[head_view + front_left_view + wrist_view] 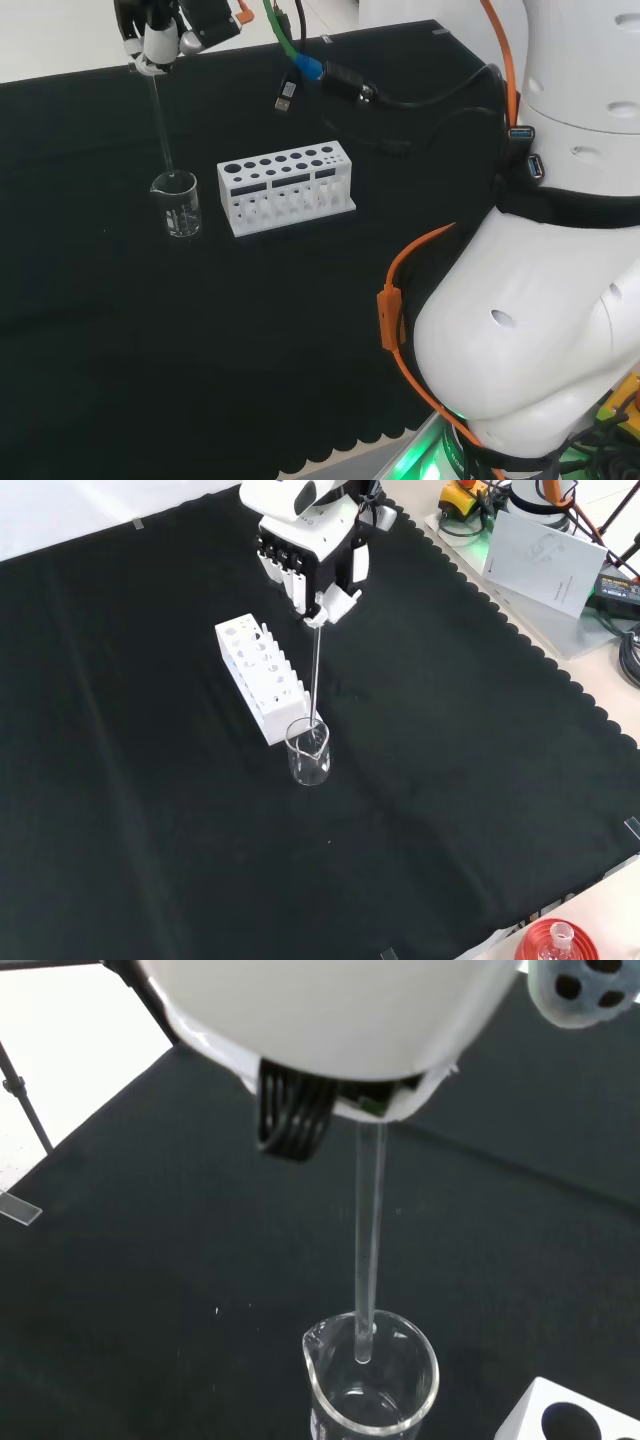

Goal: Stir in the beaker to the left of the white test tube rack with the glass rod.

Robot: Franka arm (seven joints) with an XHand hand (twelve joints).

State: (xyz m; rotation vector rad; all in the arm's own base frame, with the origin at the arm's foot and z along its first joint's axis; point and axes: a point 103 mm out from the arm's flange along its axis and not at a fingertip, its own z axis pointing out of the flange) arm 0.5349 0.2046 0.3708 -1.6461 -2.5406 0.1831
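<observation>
Clear glass rod pinched in black-and-white hand, tip just inside small clear glass beaker beside white test tube rack. Stirring comes next.

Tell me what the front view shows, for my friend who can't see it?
The hand holds a glass rod straight down, its tip inside a clear beaker on black cloth. A white test tube rack stands just behind the beaker.

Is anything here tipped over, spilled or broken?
Nothing stands out. The beaker and the white rack stand upright on the cloth, no spill shows, and the glass rod hangs nearly straight from the hand into the beaker.
</observation>
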